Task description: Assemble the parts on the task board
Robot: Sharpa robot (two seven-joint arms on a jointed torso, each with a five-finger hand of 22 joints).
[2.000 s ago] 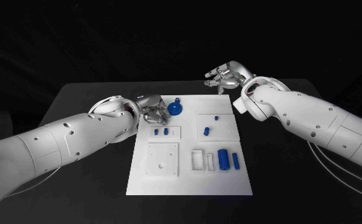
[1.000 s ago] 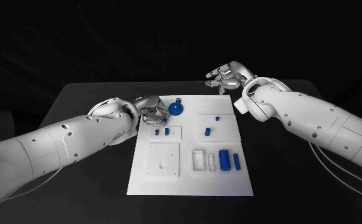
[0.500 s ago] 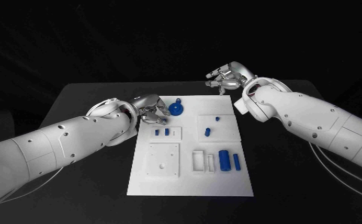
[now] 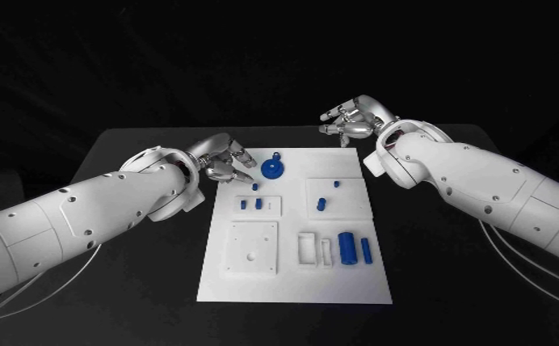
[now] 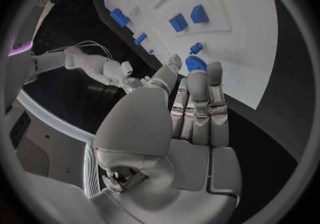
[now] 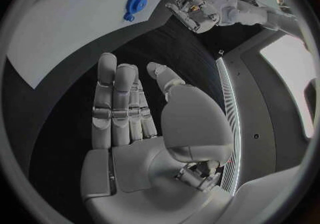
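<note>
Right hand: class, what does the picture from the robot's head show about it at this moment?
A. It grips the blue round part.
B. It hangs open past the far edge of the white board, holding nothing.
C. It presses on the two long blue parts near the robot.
B: the right hand sits beyond the far edge of the white board, fingers apart, holding nothing.

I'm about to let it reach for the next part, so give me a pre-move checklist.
1. Left robot hand empty: ok, fingers straight, nothing held.
2. Right robot hand clear of the task board: ok, it is beyond the far right corner.
3. Round blue part free to grasp: ok, lying on the board beside the left fingertips.
4. Small blue parts fully seated: cannot tell.
5. Large blue cylinder unobstructed: ok, nothing over it.
</note>
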